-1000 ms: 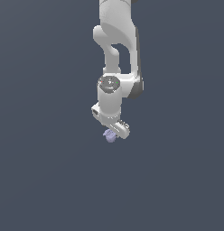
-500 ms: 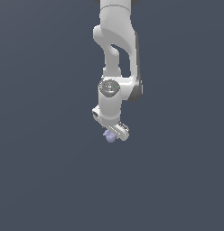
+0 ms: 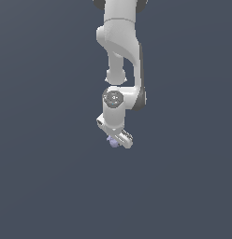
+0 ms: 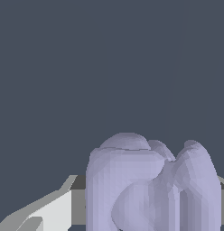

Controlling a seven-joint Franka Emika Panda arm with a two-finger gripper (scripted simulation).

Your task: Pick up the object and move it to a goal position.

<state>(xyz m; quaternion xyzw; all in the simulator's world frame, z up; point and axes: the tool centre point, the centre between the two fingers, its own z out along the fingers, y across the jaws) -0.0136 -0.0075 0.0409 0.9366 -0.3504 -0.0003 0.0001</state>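
The object [image 3: 112,142] is a small pale lavender lumpy blob that peeks out under the white hand of the arm in the exterior view. My gripper [image 3: 114,141] is open around it, and most of the blob is hidden behind the hand. In the wrist view the object [image 4: 152,185] fills the near part of the picture, showing rounded ridged lobes. One white finger [image 4: 46,212] shows beside it, close against its side. The other finger shows in part at the right edge, beyond the blob. The blob rests on the dark surface.
The white arm [image 3: 120,56] comes down from the top of the exterior view. Around it there is only a plain dark grey-blue ground [image 3: 43,186], with no edges or other objects in sight.
The arm has shifted slightly downward in the exterior view. There is no grip on the blob yet.
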